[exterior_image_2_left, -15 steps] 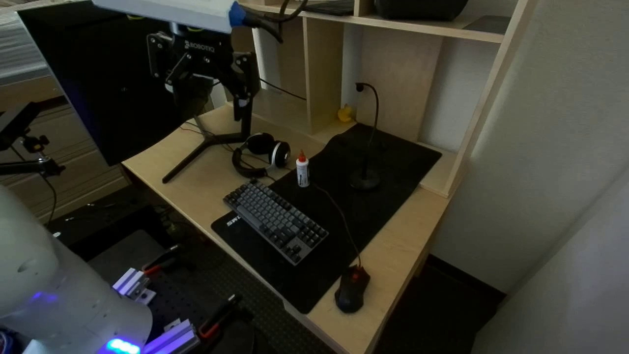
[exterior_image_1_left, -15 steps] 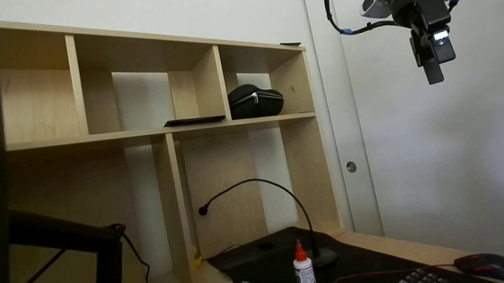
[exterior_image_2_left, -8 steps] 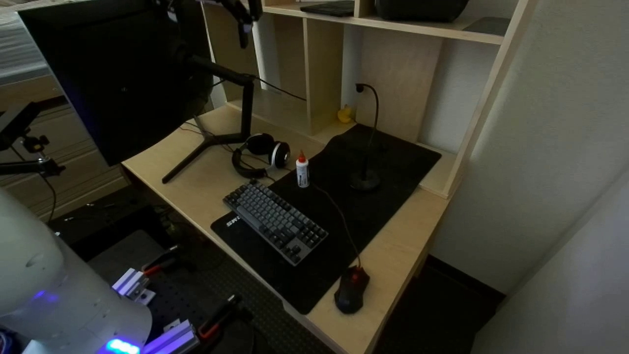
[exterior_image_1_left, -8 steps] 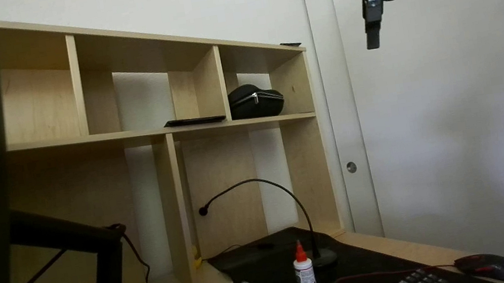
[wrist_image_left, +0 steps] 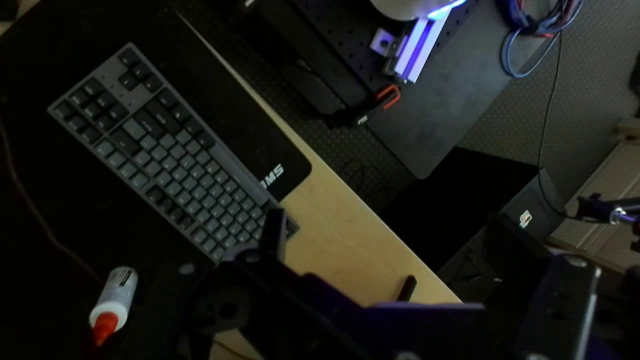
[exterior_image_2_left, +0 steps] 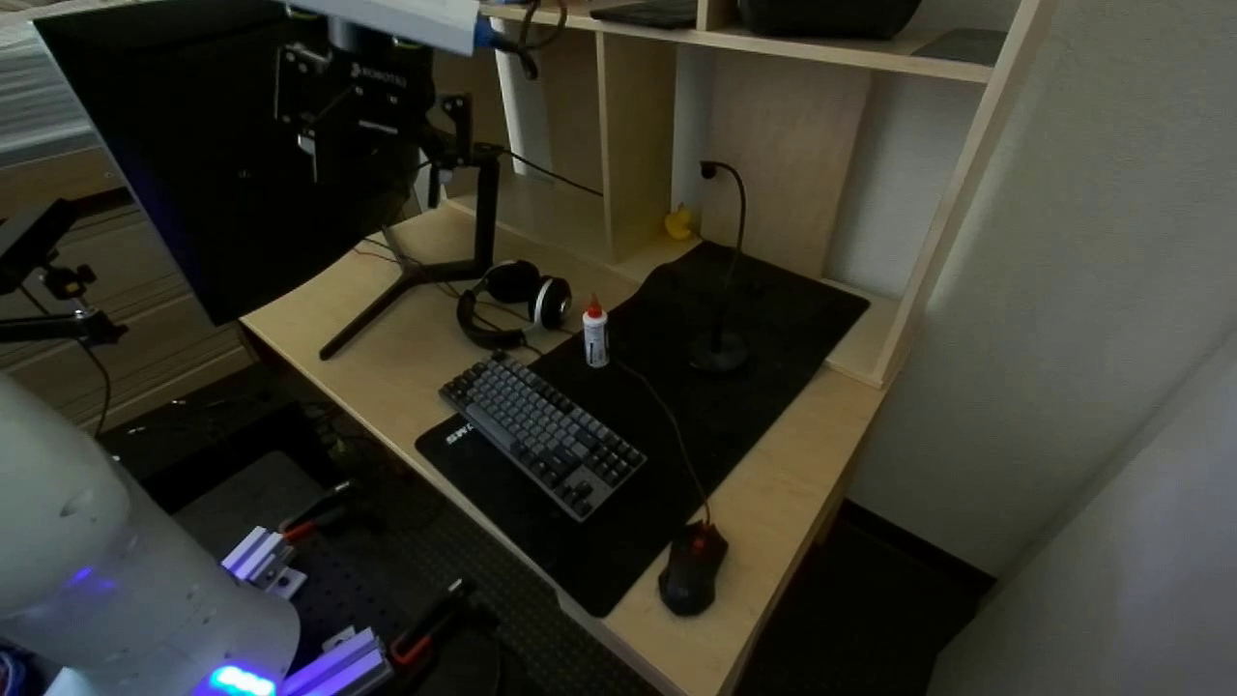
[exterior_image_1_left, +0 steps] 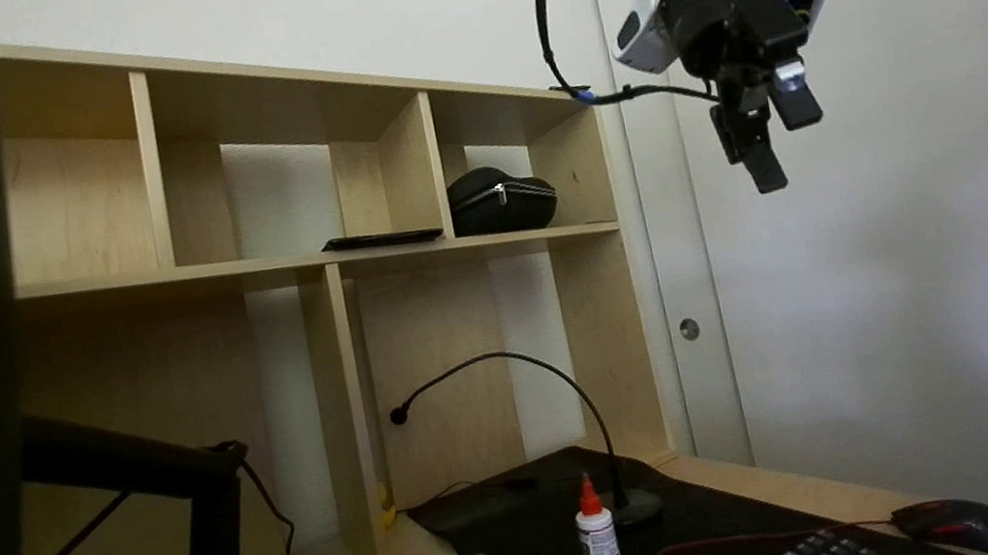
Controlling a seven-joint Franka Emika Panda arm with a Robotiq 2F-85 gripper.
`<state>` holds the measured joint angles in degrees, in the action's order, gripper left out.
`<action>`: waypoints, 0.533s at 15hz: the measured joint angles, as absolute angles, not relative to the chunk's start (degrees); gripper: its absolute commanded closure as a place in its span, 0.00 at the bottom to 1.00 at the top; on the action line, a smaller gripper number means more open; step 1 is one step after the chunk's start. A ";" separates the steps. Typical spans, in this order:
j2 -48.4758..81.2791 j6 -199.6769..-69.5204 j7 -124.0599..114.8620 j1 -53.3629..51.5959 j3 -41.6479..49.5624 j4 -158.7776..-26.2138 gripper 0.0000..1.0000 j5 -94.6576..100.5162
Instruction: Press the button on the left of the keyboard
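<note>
One empty gripper (exterior_image_2_left: 374,190), jaws wide apart, hangs at 11 o'clock in an exterior view w/ the kbd (exterior_image_2_left: 541,435) below at its 5 o'clock, so prob best to bring jaws together, then press a left-end key (exterior_image_2_left: 474,380) straight down.

We see that the bench (exterior_image_2_left: 773,483) is of smooth wood, and the mat (exterior_image_2_left: 715,416) seems of matt cloth. The keyboard (exterior_image_2_left: 541,435) looks of matt plastic, the bottle (exterior_image_2_left: 595,340) of smooth plastic, the end effector (exterior_image_1_left: 786,153) mostly matt.

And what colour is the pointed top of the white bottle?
Red; the pointed top shows best in an exterior view.
</note>
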<state>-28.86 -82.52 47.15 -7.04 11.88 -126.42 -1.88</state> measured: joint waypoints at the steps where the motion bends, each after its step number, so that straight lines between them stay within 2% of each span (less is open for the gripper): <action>1: -28.66 -82.52 47.88 -6.76 12.13 -127.51 0.00 -1.56; 8: -23.40 -86.79 48.77 -6.63 11.29 -130.42 0.00 -1.73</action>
